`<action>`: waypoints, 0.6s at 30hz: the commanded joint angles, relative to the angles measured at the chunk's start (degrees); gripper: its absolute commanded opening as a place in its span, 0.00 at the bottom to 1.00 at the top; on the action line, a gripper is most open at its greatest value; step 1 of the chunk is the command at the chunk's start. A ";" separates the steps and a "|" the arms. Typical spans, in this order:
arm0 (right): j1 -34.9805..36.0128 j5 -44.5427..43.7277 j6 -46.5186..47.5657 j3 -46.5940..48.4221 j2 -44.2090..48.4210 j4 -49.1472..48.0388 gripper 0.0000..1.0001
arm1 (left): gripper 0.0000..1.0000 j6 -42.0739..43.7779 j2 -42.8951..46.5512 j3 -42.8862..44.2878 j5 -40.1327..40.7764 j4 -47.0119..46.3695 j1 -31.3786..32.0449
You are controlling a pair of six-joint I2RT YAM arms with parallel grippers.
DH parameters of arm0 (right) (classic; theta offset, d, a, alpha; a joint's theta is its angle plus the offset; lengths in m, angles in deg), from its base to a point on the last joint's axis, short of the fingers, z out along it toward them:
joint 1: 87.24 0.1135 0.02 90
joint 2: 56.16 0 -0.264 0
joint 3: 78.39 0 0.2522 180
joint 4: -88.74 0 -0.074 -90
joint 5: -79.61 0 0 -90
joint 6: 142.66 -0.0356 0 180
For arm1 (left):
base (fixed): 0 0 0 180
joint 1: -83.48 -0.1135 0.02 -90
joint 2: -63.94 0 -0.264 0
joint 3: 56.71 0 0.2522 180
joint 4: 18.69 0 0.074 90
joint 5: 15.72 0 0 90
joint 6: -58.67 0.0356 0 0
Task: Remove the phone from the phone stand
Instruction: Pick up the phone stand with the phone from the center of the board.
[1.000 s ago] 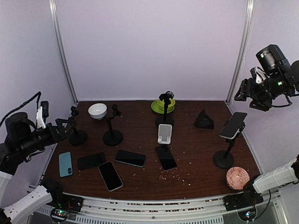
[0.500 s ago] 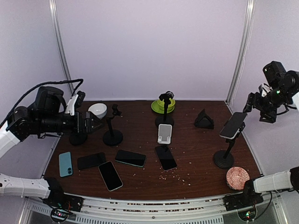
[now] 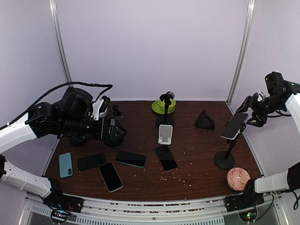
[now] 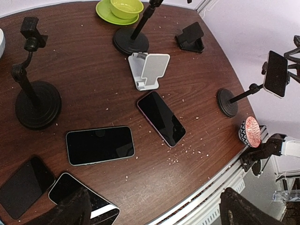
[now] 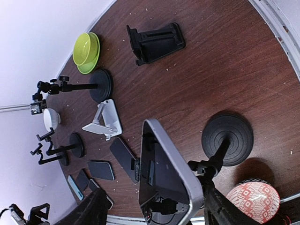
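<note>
I am holding my right hand (image 3: 251, 115) up at the right edge of the top view, just right of and slightly above the phone (image 3: 234, 125). Its fingers are standing apart with nothing clamped between them. In my right wrist view the fingers (image 5: 91, 210) are showing as dark blurs in the two bottom corners. The phone is filling the lower middle of that frame between them, seen at a slant. Whether either finger is touching it, I cannot tell.

The phone is sitting tilted in the clamp of the phone stand (image 3: 224, 160), a black stem on a round base. The stand is standing at the right side of the tabletop (image 3: 197, 150), just above a red patterned bowl (image 3: 238, 178) in the lower right of the top view.

I am reaching my left hand (image 3: 116, 133) out over the left half of the tabletop, its fingers wide apart and gripping nothing. Below it in the top view, a teal phone (image 3: 65, 164) is lying flat at the far left. Four dark phones (image 3: 131, 159) are lying flat in a loose row running toward the centre.

A white folding stand (image 3: 164, 134) is sitting at the centre, just above the rightmost dark phone. A green bowl (image 3: 163, 105) on a matching plate is sitting at the upper middle, and a black wedge stand (image 3: 205, 120) is lying to its right.
</note>
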 commanded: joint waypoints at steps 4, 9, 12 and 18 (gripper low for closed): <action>-0.76 5.87 -3.88 -4.21 -0.09 -8.15 0.63 | 0.98 -1.42 -1.66 3.82 2.29 -2.93 1.24; -0.90 6.14 -5.64 -7.52 1.06 -12.17 0.55 | 0.98 -1.94 -1.70 4.39 3.16 -2.92 1.75; -0.86 6.14 -5.36 -8.56 0.92 -12.57 0.49 | 0.98 -2.78 -1.17 3.81 3.48 -2.92 2.04; -0.88 6.50 -4.91 -9.77 1.00 -13.41 0.21 | 0.98 -3.88 0.61 2.38 4.05 -2.92 2.13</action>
